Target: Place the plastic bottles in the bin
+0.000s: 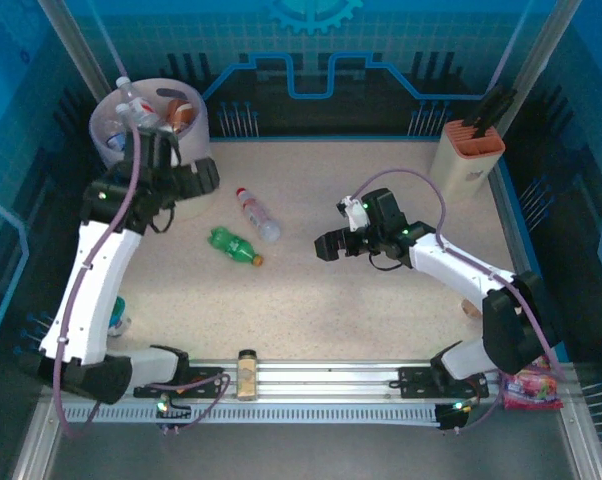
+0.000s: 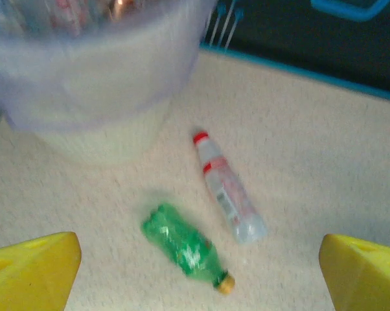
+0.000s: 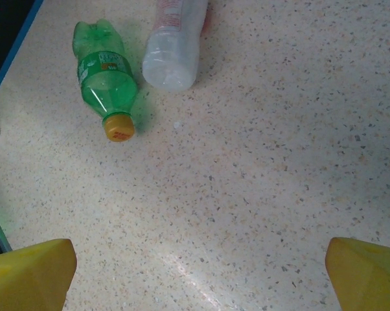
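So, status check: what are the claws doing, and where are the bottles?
Left gripper open, empty, near the bin. Right gripper open, empty, facing green bottle and clear bottle lying on table. Several bottles in bin. Nothing blocking.

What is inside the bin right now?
Several plastic bottles poke up from the bin, one red-brown. The left arm covers its near side; anything lower down is hidden.

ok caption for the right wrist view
Open right end effector facing a green bottle and a clear bottle lying on the table.
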Controlling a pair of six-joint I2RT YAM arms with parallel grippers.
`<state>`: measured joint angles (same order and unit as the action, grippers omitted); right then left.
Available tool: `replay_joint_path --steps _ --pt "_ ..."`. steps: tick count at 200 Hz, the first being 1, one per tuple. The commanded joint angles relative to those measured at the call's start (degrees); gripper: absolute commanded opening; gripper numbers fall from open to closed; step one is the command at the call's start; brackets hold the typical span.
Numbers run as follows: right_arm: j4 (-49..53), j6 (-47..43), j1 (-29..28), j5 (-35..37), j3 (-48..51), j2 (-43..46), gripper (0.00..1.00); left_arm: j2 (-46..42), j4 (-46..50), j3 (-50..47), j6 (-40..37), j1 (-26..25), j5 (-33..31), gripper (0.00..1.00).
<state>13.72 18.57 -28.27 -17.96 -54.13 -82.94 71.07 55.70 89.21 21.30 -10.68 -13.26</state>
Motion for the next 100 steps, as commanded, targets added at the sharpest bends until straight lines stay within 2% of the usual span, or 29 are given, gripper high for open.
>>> replay_joint_path --steps 1,24,48,100 --pt "2.2 -1.3 0.8 0.2 -1.7 -1.1 1.0 -4.2 -8.2 -11.1 11.1 -0.7 0.5 0.96" --pt "2.7 -1.3 0.9 0.1 -1.8 -1.6 1.0 -6.6 -17.0 -24.0 19.5 -0.7 4.1 0.96" --pt "3.2 -1.3 0.9 -0.2 -2.2 -2.0 1.0 -5.4 -27.2 -34.1 27.0 -0.7 6.9 0.96" --pt "4.4 -1.6 0.8 0.5 -1.7 -1.0 1.0 5.2 -39.1 -40.5 33.1 0.2 9.2 0.96"
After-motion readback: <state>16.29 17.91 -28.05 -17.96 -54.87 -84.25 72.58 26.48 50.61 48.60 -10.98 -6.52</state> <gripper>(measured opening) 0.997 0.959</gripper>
